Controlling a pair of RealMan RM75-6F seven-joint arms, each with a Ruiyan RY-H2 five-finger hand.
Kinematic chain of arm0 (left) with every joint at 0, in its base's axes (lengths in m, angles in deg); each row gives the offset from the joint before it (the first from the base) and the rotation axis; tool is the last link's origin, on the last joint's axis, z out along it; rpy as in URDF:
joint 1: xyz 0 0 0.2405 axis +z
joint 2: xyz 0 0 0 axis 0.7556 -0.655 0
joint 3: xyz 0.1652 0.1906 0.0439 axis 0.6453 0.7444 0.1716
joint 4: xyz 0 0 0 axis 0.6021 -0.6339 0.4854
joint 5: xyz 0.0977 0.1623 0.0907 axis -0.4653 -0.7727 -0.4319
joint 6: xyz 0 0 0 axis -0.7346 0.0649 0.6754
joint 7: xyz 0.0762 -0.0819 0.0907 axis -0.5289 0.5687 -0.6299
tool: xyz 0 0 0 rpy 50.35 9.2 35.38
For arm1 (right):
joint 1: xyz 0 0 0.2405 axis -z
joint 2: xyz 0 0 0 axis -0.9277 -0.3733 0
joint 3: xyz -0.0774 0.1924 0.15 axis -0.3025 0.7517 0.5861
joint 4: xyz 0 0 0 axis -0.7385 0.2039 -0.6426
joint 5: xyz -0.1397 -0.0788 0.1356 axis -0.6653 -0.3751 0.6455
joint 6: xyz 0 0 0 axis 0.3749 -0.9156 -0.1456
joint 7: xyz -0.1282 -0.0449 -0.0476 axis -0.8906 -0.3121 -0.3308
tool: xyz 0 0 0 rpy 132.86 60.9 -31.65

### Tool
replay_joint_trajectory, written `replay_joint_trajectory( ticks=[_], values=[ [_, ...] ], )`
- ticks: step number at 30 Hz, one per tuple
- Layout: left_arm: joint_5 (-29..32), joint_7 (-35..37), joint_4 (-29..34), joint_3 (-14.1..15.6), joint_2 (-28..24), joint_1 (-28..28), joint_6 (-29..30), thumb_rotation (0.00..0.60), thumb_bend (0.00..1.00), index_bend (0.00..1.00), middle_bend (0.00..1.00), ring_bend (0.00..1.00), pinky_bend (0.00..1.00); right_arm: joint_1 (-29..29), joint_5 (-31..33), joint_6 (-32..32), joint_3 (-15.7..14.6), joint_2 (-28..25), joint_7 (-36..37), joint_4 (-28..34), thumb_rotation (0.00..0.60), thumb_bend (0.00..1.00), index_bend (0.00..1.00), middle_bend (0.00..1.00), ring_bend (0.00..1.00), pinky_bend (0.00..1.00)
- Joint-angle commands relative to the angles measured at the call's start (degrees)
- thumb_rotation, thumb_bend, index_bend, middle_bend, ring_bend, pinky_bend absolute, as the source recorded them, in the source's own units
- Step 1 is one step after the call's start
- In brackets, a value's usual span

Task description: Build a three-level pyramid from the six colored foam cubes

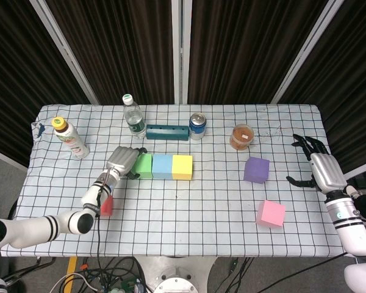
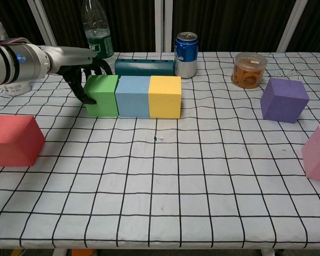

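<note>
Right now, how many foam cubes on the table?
6: green, blue, yellow in a row; red front left; purple, pink right.

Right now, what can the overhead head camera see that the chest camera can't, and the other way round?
Only the head view shows the right hand, open over the table's right edge, and the whole yellow-capped bottle at the far left.

The chest view shows more fully the cubes' front faces and the left hand's fingers curled beside the green cube.

Both show the left hand, the green, blue cube and yellow cube row, the red cube, purple cube, pink cube, water bottle, can, teal box and jar.
</note>
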Motion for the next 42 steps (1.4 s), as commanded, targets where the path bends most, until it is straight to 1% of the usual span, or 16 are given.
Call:
replay_joint_trajectory(
  ticks=[1, 18, 24, 30, 33, 38, 42],
  values=[
    [-0.2, 0.1, 0.0, 0.1, 0.1, -0.1, 0.0, 0.6, 0.21, 0.22, 0.33, 0.35, 0.38, 0.0, 0.1, 0.0, 0.0, 0.0, 0.1, -0.1, 0.6, 0.1, 0.0, 0.2, 0.0, 0.0],
    [-0.7, 0.3, -0.1, 0.4, -0.2, -0.9, -1.0, 0.6, 0.21, 0.21, 0.31, 0.35, 0.37, 0.1, 0.4, -0.1, 0.1, 0.0, 0.1, -0.2, 0.6, 0.1, 0.0, 0.2, 0.0, 0.0],
    [-0.8, 0.5, -0.2, 0.6, -0.1, -1.1, -1.1, 0.6, 0.21, 0.2, 0.29, 0.35, 0.37, 0.1, 0.4, -0.1, 0.1, 0.1, 0.1, -0.3, 0.6, 0.1, 0.0, 0.2, 0.0, 0.0],
    [-0.9, 0.6, 0.2, 0.8, -0.5, -1.1, -1.1, 0.6, 0.21, 0.16, 0.24, 0.35, 0.36, 0.1, 0.4, 0.0, 0.1, 0.0, 0.2, -0.2, 0.6, 0.1, 0.0, 0.2, 0.0, 0.0],
    [-0.9, 0.7, 0.3, 0.9, -0.7, -1.2, -1.2, 0.6, 0.21, 0.13, 0.22, 0.34, 0.35, 0.1, 0.3, 0.0, 0.2, 0.0, 0.3, -0.2, 0.6, 0.1, 0.0, 0.2, 0.0, 0.0],
    [-0.8, 0.9, 0.9, 1.1, -1.0, -1.0, -0.9, 0.6, 0.21, 0.11, 0.2, 0.33, 0.35, 0.1, 0.2, 0.2, 0.3, -0.1, 0.3, 0.1, 0.6, 0.1, 0.0, 0.2, 0.0, 0.0],
    [-0.6, 0.8, 2.6, 1.5, -2.2, -0.6, -0.5, 0.6, 0.21, 0.08, 0.16, 0.28, 0.32, 0.2, 0.1, 0.4, 0.3, -0.1, 0.3, 0.3, 0.6, 0.1, 0.0, 0.2, 0.0, 0.0]
  ],
)
